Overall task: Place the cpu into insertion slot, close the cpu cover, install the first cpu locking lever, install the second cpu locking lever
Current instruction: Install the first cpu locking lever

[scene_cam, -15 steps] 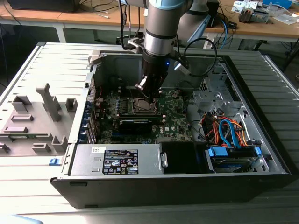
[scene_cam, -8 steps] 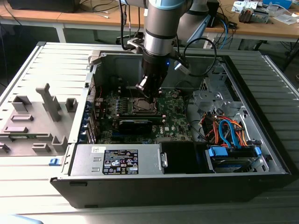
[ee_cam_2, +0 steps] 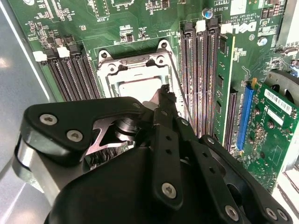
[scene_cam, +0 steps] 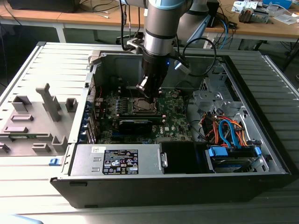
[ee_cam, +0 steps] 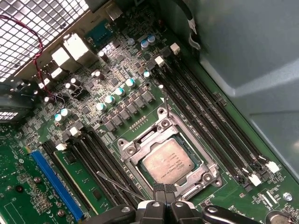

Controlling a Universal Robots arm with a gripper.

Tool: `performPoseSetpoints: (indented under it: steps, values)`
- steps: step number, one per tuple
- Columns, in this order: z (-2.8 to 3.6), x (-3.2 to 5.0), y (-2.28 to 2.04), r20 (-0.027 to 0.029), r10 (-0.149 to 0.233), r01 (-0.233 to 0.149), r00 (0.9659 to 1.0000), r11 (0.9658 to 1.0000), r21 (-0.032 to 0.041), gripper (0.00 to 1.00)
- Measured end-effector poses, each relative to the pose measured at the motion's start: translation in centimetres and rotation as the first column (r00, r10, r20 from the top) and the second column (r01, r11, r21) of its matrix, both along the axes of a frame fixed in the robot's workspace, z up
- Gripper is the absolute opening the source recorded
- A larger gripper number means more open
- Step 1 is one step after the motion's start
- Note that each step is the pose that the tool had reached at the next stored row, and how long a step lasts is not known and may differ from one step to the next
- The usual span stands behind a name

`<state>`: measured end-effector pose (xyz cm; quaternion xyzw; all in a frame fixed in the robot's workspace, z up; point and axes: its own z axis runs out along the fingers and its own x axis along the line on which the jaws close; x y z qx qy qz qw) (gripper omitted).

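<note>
Arm (scene_cam: 161,28) lowered steeply from above into the open computer case (scene_cam: 261,140), wrist pointing down at the green motherboard (scene_cam: 175,114). Gripper (ee_cam: 164,190) poised just over the near edge of the insertion slot (ee_cam: 128,150), fingertips (ee_cam: 160,189) pressed together with no visible gap and nothing held between them; in the second wrist view, gripper (ee_cam_2: 164,93) tip sits at the edge of the socket, black linkage body filling the foreground.

Rows of black memory slots (ee_cam: 205,116) on both sides of the socket, running parallel to it. Blue expansion slot (ee_cam: 56,184) farther off on the board, with a green card (ee_cam_2: 275,126) seated nearby in the second wrist view. Grey power supply (scene_cam: 117,158) along the near side of the case; bundle of orange and blue cables (scene_cam: 229,130) above a drive bay at the exterior view's right. Grey plastic fixture (scene_cam: 35,121) on the table at the exterior view's left, outside the case.

Cpu (ee_cam: 167,161) seated flat in the insertion slot, silvery-grey top facing up. Cpu cover (ee_cam: 205,176) closed down around the chip, its window framing the metal top. Thin wire locking lever (ee_cam: 167,105) standing raised at the far corner of the socket; second thin lever (ee_cam: 119,184) angled out over the memory slots beside the near corner.
</note>
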<state>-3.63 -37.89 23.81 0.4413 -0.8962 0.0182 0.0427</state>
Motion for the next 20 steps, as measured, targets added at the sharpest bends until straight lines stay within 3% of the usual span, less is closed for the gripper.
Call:
performPoseSetpoints:
  steps: [10, 15, 20]
  values:
    - [0.0, -0.01, 0.0, 0.0001, 0.019, -0.019, 0.9998, 0.9998, 0.0002, 0.11]
    - [0.0, -0.01, 0.0, 0.0001, -0.025, 0.025, 0.9997, 0.9997, 0.0012, 0.11]
    - [0.0, -0.01, 0.0, 0.0, -0.101, 0.101, 0.9949, 0.9949, 0.0011, 0.11]
